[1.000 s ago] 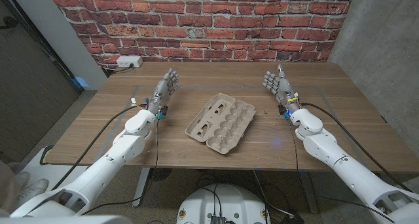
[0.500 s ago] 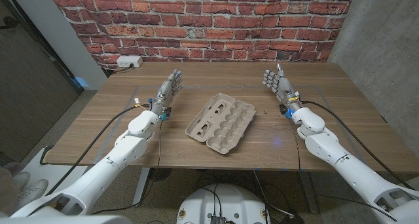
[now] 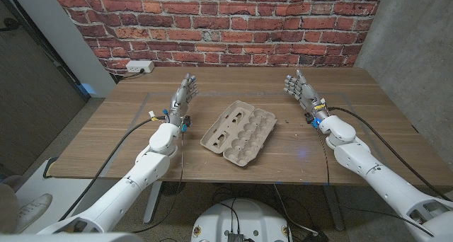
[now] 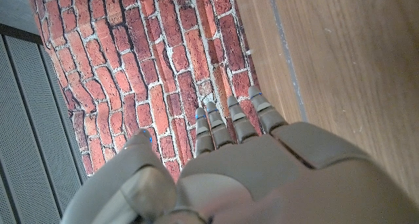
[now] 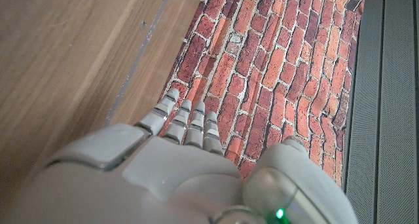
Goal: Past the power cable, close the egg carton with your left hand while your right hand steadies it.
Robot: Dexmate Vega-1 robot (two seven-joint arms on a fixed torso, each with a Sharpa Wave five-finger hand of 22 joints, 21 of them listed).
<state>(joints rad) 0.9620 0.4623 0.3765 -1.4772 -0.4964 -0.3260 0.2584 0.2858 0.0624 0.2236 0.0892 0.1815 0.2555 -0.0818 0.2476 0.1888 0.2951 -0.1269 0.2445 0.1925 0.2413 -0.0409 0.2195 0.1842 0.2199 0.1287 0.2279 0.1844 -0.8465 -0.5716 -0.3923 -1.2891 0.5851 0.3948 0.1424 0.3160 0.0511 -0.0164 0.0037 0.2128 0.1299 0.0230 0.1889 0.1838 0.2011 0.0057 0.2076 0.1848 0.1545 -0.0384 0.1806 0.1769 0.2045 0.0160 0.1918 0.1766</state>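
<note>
**Open carton at mid-table, both hands clear of it**

The egg carton point(image 3: 238, 134) lay open near the middle of the wooden table point(image 3: 368, 122), its near corner close to the front edge and bare wood on either flank. Toward the brick wall point(image 3: 212, 22) the tabletop ran unobstructed to its far edge. The left hand point(image 3: 182, 97) stood well apart from the carton on the robot's left, fingers extended and apart, gripping nothing. The right hand point(image 3: 301, 92) stood likewise on the robot's right, fingers spread and released, with open wood between it and the carton. A white power strip point(image 3: 139, 66) sat by the wall on the table's far left corner.

The carton was grey-brown pulp, lying at a slant. Its cupped tray and its lid both faced up, joined along the hinge. The cups appeared empty.
</note>
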